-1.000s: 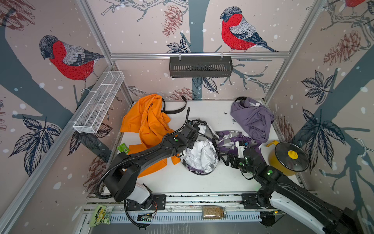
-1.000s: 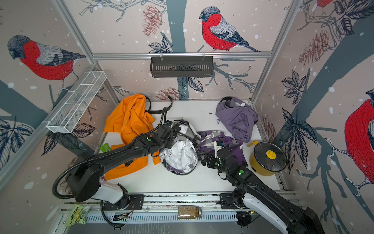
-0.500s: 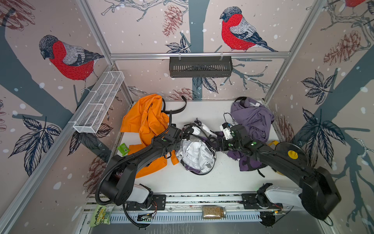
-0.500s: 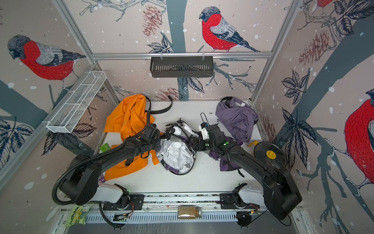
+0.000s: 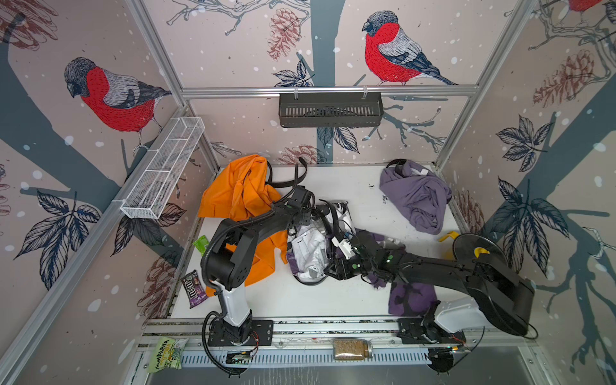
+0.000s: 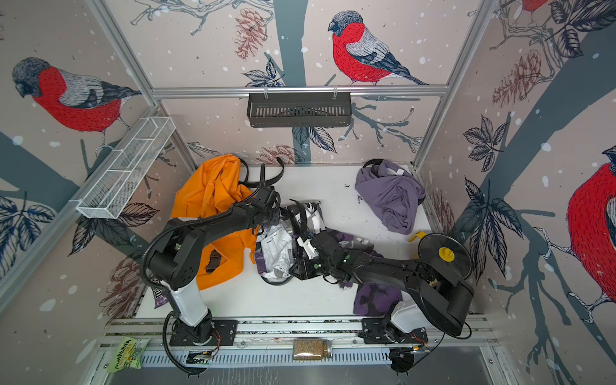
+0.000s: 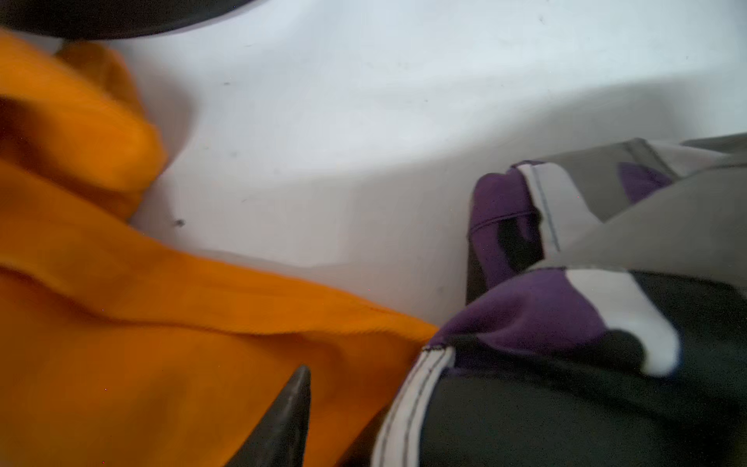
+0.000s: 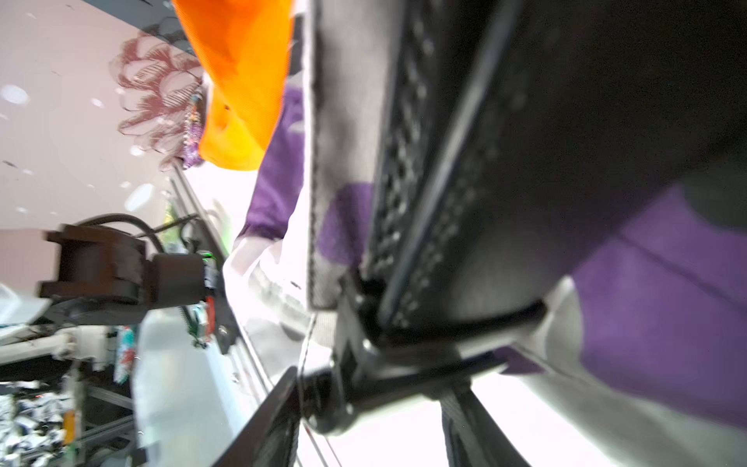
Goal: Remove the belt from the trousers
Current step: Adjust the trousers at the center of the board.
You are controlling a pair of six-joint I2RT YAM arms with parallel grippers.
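The trousers [image 5: 308,248] [image 6: 276,248], patterned purple, white and black, lie crumpled mid-table with a black belt [image 5: 328,216] [image 6: 301,213] looped through the waist. My left gripper [image 5: 308,218] [image 6: 275,216] rests on their far edge. In the left wrist view one finger [image 7: 287,416] lies over orange cloth, and the waistband [image 7: 408,400] hides the other. My right gripper [image 5: 333,268] [image 6: 296,268] is at the near edge. In the right wrist view its fingers [image 8: 279,408] flank the metal buckle [image 8: 343,404] below the belt strap [image 8: 404,182].
An orange garment [image 5: 240,200] with another black belt [image 5: 293,176] lies at the back left, a purple garment [image 5: 416,196] at the back right. A yellow pot under a black lid [image 5: 473,246] stands right. A candy bag [image 5: 193,288] and green packet [image 5: 201,241] lie left.
My right gripper has moved left and slightly nearer and narrowed around the buckle. The left gripper has shifted slightly back.
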